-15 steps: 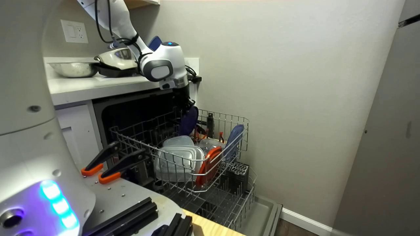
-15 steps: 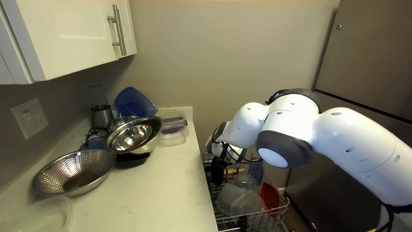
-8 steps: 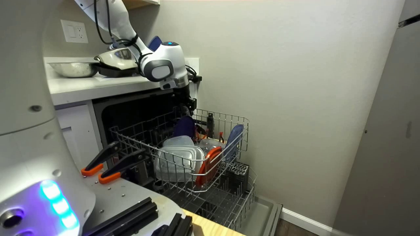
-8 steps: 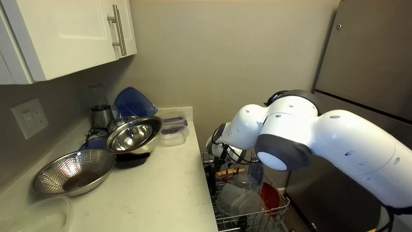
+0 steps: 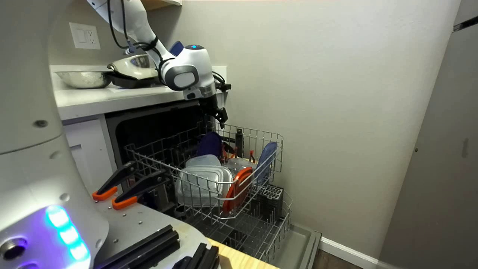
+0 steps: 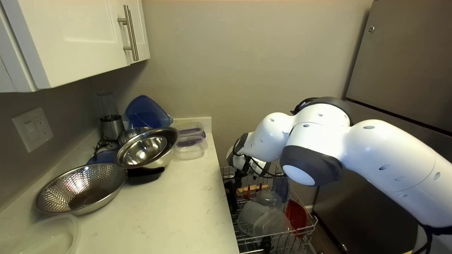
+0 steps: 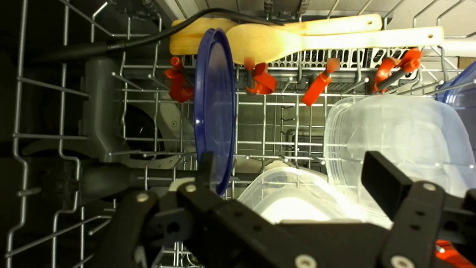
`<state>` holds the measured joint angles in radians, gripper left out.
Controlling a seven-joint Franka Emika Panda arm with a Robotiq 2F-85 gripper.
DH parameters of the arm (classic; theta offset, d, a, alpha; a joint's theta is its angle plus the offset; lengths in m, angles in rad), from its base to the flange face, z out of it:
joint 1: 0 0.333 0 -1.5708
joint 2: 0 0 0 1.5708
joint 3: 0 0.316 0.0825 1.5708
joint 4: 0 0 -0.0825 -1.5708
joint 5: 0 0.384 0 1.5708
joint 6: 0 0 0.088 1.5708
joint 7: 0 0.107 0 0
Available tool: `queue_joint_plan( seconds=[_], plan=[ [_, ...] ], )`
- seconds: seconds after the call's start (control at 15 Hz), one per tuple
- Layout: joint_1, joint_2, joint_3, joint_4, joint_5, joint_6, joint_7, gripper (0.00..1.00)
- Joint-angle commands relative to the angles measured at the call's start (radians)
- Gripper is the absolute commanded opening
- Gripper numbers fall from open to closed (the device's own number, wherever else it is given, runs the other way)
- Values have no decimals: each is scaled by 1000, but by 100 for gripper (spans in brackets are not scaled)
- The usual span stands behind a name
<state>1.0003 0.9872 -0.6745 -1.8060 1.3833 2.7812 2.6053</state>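
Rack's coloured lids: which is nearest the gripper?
The dark blue lid, overlapped by a fingertip of the open gripper in the wrist view; the red lid and lighter blue lid stand farther along the rack.

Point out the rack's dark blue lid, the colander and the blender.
Dark blue lid (image 7: pixel 218 108), in the wrist view: broad face.
Colander (image 6: pixel 79 183), in an exterior view: inner wall.
Blender (image 6: pixel 112 129), in an exterior view: silvery base.

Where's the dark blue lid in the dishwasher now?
In the wrist view, just left of centre, the dark blue lid stands on edge in the upper rack, a red clip on its left and a wooden spoon at upper right.
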Motion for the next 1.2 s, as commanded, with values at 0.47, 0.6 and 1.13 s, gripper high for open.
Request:
queue_joint_plan(
  seconds=[0.47, 0.6, 1.13],
  plan=[
    [12, -108, -6, -43, 15, 2, -15, 100],
    [11, -109, -6, -42, 14, 3, -15, 100],
    [0, -62, -2, 0, 0, 0, 0, 100]
  ],
)
